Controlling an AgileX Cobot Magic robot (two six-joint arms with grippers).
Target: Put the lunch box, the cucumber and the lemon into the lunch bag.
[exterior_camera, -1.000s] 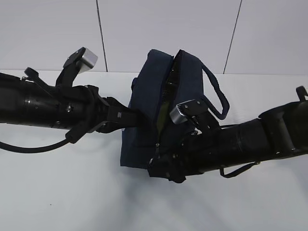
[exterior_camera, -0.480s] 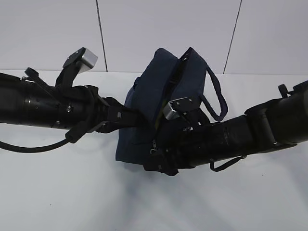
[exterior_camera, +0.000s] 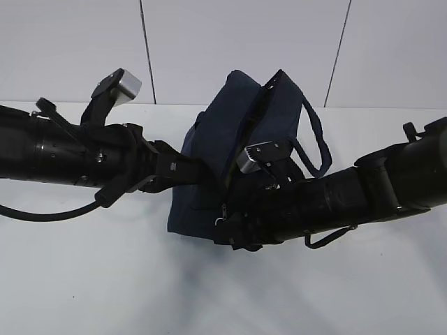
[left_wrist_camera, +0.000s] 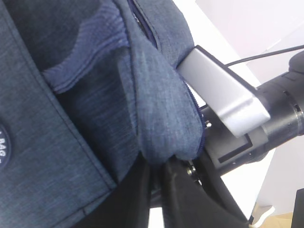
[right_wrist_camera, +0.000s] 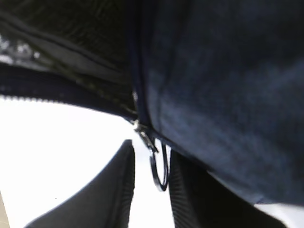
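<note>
Lunch bag [exterior_camera: 230, 139] sits mid-worktop [exterior_camera: 105, 279], top zipper partly open. Ring pull [right_wrist_camera: 159, 168] hangs at its front corner between the right gripper [right_wrist_camera: 151, 187] fingers, which stand apart around it. Left gripper [left_wrist_camera: 159, 190] fingers together, clamped on bag fabric at its left side.

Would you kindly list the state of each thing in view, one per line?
lunch bag: standing on the table, tilted, top partly open.
zipper ring pull: hanging between the right gripper's fingers.
left gripper: shut on the bag's fabric.
right gripper: at the ring pull; grip unclear.
</note>
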